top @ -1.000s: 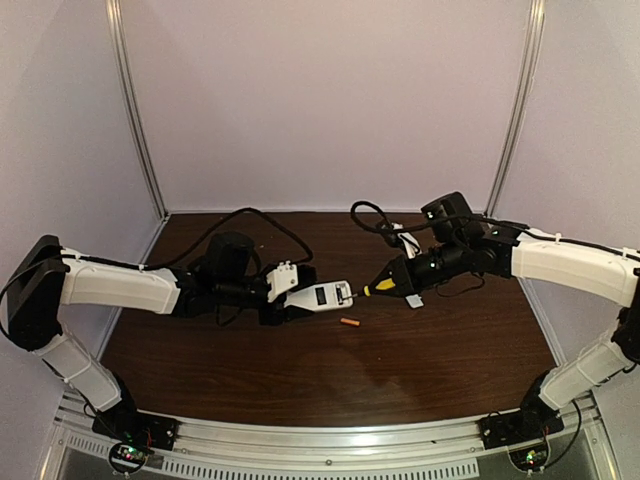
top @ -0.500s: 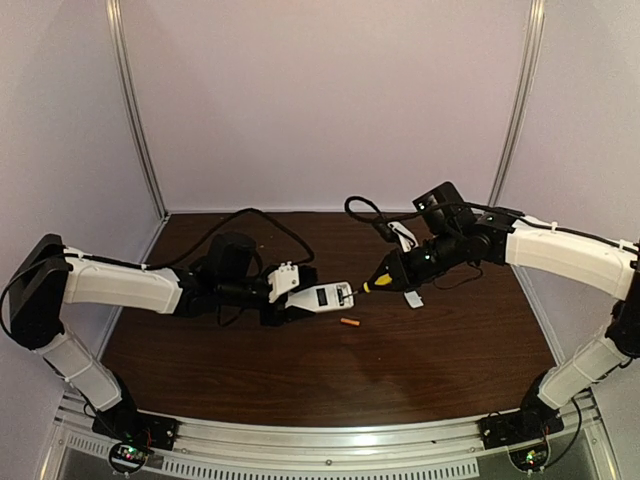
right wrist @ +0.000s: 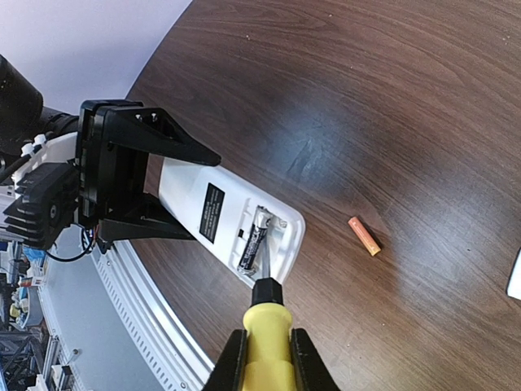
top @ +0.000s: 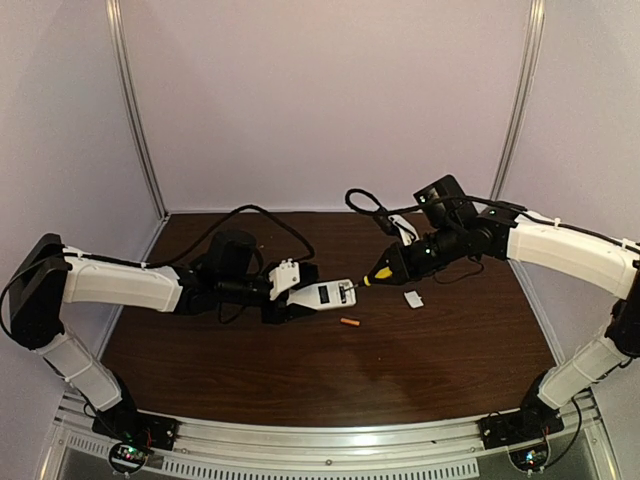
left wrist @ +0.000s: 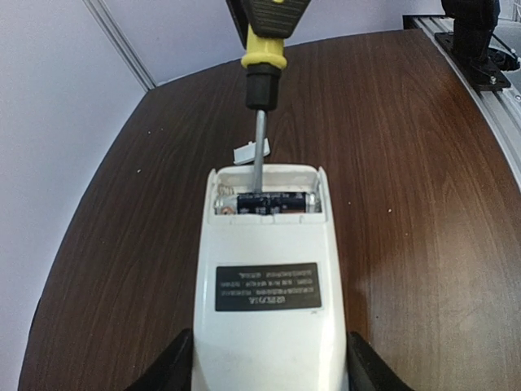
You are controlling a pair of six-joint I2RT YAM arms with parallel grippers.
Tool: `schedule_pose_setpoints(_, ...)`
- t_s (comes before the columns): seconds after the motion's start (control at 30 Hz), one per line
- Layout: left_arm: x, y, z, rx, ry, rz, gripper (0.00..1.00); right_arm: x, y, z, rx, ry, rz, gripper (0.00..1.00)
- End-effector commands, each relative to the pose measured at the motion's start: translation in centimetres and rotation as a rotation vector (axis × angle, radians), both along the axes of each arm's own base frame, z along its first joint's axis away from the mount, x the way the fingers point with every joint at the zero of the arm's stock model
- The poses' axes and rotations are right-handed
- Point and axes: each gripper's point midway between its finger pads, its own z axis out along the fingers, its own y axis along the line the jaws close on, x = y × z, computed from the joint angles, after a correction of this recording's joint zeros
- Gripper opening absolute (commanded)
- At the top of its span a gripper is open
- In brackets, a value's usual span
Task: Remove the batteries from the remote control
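Left gripper [left wrist: 269, 362] hugs the one remote control [left wrist: 269, 277] by its sides, near the desk's [top: 300, 380] middle. Right gripper [right wrist: 269, 362] squeezes one screwdriver [right wrist: 264, 314], its tip on one black battery [left wrist: 264, 202] inside the remote. One orange battery [right wrist: 364, 236] lies on the desk, just beside the remote.

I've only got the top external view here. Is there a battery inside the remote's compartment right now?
Observer: Yes. The left wrist view shows one dark battery lying crosswise in the open compartment at the far end of the remote control.
Operator: Where's the screwdriver tip?
Observer: The screwdriver shaft reaches down into the compartment. Its tip sits at that battery's edge, about mid-length.
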Motion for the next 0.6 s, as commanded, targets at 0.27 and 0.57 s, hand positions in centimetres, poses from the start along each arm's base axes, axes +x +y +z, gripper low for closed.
schedule_pose_setpoints(0.27,-0.8,-1.7,3.3,-0.106,-0.03,-0.082,0.0,-0.4,0.1,-2.1,0.003,-0.036,0.058,0.0)
schedule_pose_setpoints(0.57,-1.6,-1.9,3.0,-0.115,0.018,-0.116,0.0,-0.8,-0.8,-2.4,-0.031,-0.103,0.092,0.0)
